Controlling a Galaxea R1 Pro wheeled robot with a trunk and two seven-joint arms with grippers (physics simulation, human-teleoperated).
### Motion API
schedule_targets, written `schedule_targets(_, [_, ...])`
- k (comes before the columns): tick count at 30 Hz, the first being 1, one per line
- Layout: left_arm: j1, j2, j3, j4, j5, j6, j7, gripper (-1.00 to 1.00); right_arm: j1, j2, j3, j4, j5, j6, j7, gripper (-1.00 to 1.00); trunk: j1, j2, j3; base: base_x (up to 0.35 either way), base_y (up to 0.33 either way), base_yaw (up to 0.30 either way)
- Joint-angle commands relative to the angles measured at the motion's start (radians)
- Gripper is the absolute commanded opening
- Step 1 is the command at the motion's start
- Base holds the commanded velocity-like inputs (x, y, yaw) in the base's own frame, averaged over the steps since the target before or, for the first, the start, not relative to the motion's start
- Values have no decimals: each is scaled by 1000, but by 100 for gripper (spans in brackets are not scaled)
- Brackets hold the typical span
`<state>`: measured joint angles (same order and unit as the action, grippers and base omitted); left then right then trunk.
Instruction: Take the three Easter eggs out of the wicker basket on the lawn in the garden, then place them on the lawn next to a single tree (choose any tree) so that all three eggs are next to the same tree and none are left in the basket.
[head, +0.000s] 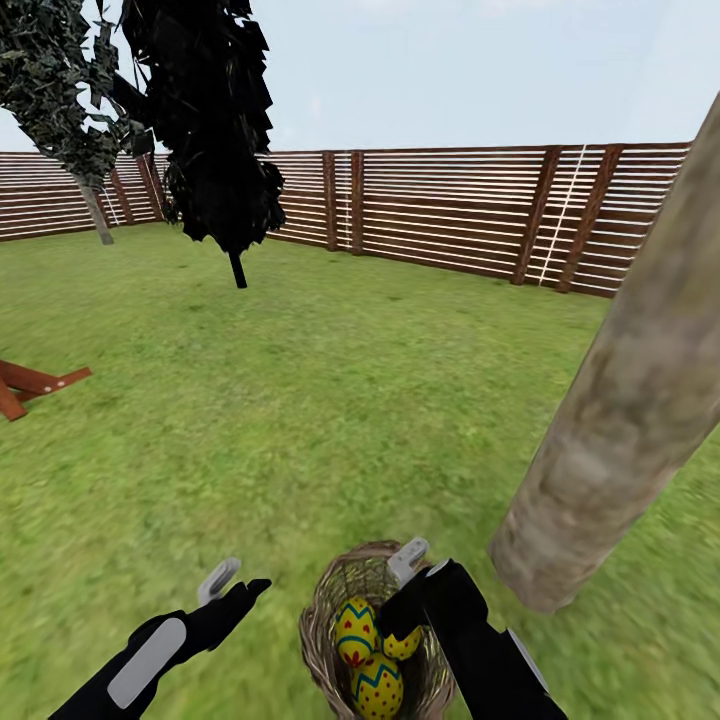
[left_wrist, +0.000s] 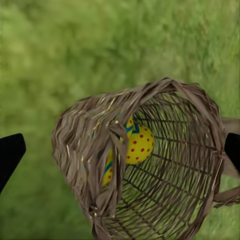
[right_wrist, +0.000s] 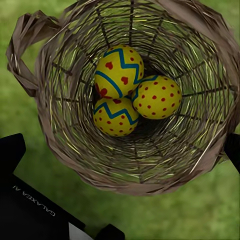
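Wicker basket (right_wrist: 137, 100) directly below right gripper (head: 415, 590), w/ all 3 Easter eggs (right_wrist: 132, 90) inside; fingers spread, empty. Left gripper (head: 235, 585) alongside, grip indeterminate. Tree (head: 625, 400) nearby. Progress: 3/3 placed.

Both black arms reach fwd, low. Left gripper (head: 233, 583) fingers spread apart; right gripper (head: 418, 560) fingers also spread, angled down.

Open basket mouth (right_wrist: 135, 100), trunk (head: 630, 400) beside

Slatted wooden fence (head: 450, 215), black-leaved tree (head: 215, 130), pale sky (head: 450, 60).
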<state>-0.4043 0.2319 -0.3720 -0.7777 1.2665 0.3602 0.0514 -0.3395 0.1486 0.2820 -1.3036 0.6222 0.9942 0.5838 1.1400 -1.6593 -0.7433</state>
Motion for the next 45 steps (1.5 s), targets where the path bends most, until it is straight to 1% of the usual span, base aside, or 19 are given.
schedule_targets(1, [-1, 1, -4, -2, 10, 0, 5, 100, -1, 0, 0, -1, 10, 3, 9, 100, 4, -8, -4, 0, 0, 0])
schedule_targets(26, [-1, 1, -4, -2, 10, 0, 6, 100, 0, 4, -3, -1, 6, 2, 10, 100, 100, -183, -82, 0, 0, 0])
schedule_targets(28, [-1, 1, -4, -2, 10, 0, 6, 100, 0, 3, -5, -1, -44, 2, 9, 100, 107, -197, -89, 0, 0, 0])
schedule_targets(29, [-1, 1, -4, -2, 10, 0, 5, 100, 0, 1, -9, -1, -79, 2, 7, 100, 111, -204, -92, 0, 0, 0])
schedule_targets(30, [-1, 1, -4, -2, 10, 0, 6, 100, 0, -1, -27, 0, -136, 1, 4, 100, 115, -211, -95, 0, 0, 0])
schedule_targets(31, [-1, 1, -4, -2, 10, 0, 6, 100, 0, -2, -47, 0, -167, 1, 2, 100, 119, -218, -98, 0, 0, 0])
schedule_targets(33, [-1, 1, -4, -2, 10, 0, 6, 100, 0, -2, -88, 1, -202, 0, -1, 100, 127, -232, -104, 0, 0, 0])
schedule_targets(35, [-1, 1, -4, -2, 10, 0, 7, 100, 0, -2, -110, 1, -218, 0, -3, 100, 134, -246, -111, 0, 0, 0])
schedule_targets(37, [-1, 1, -4, -2, 10, 0, 7, 100, 0, -2, -120, 1, -225, 0, -4, 100, 142, -260, -117, 0, 0, 0])
schedule_targets(40, [-1, 1, -4, -2, 10, 0, 7, 100, 0, -1, -126, 1, -227, -2, -5, 100, 153, -281, -126, 0, 0, 0])
schedule_targets(42, [-1, 1, -4, -2, 10, 0, 7, 100, 0, -1, -137, 0, -228, -4, -8, 100, 161, -295, -133, 0, 0, 0])
schedule_targets(44, [-1, 0, -4, -1, 10, 0, 7, 100, 0, 0, -157, -2, -228, -5, -22, 100, 169, -309, -139, 0, 0, 0])
schedule_targets(45, [-1, 1, -4, -1, 10, 0, 7, 100, 0, 0, -160, -4, -227, -5, -27, 100, 173, -316, -142, 0, 0, 0])
